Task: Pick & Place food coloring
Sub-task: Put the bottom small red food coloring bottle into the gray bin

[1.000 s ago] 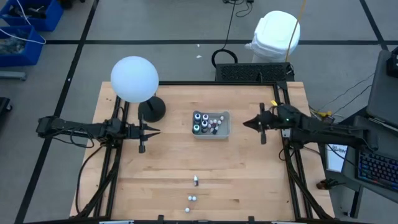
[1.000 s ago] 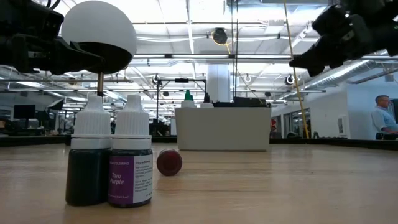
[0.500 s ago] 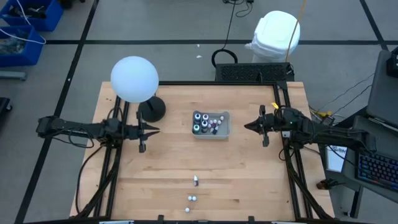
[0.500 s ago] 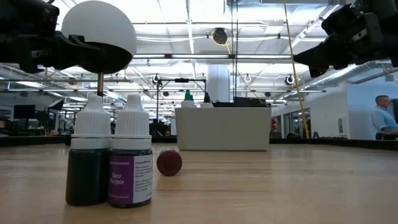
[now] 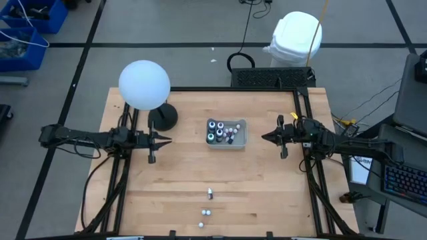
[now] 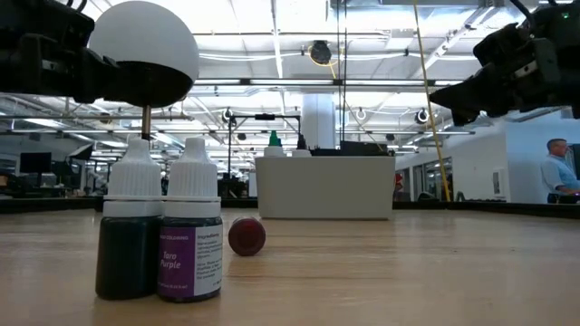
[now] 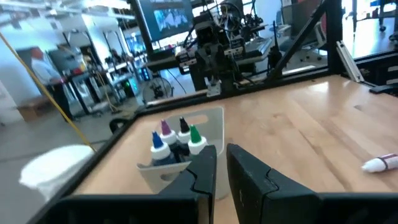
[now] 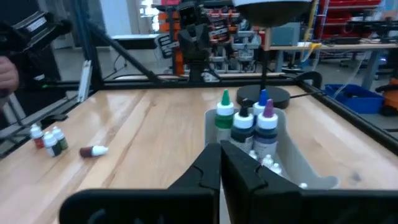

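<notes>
High view findings: the grey tray point(image 5: 227, 133) is set at mid-table, between the two arms, and several food coloring bottles point(image 5: 220, 131) are seen standing upright inside it. Four further bottles are left on the bare table point(image 5: 267, 193) near its front edge: three standing and one lying on its side point(image 5: 209, 193). The left gripper point(image 5: 160, 140) is held just off the tray's one side, above the wood, with its fingers point(image 7: 249, 177) set a narrow slit apart and nothing seen between them. The right gripper point(image 5: 265, 137) is held off the opposite side, fingers pressed together and empty. Both are pointed at the tray, so that it lies directly ahead of each; the loose bottles lie well apart from both, off to one side. It is judged that the arms are parked level at a waiting height, neither being committed to a grasp. The lying bottle is judged the awkward one, being liable to roll when pinched. A round white lamp point(image 5: 143, 84) stands behind the left gripper.
</notes>
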You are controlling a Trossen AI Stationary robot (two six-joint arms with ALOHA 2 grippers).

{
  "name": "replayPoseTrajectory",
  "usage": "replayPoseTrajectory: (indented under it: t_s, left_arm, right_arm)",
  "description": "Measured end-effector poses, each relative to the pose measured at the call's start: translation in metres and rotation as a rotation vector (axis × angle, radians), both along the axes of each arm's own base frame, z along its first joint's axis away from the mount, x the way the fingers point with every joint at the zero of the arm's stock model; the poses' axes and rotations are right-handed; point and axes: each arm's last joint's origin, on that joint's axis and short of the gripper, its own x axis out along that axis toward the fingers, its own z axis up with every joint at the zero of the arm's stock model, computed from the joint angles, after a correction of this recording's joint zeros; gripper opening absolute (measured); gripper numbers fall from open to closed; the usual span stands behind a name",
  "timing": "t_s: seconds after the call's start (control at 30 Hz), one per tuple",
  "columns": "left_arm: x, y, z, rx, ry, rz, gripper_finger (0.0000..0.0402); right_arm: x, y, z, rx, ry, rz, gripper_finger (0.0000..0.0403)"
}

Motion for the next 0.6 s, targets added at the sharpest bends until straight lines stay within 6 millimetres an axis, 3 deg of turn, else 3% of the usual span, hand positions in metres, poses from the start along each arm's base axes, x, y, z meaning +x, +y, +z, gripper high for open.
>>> replayPoseTrajectory:
  t_s: [0.4,0.6]
  left_arm:
    - [-0.0001,0.0000,-0.0045,-0.178,0.037,0.005,0.0047]
    - [-0.0006,0.0002,-0.0104,-0.144,0.099,0.015,0.0047]
  right_arm:
    - [0.0000,0.0009,0.0066,-0.003,-0.077,0.029,0.0000]
    - [-0.0001,0.0009,0.0086,-0.034,-0.098,0.028,0.0000]
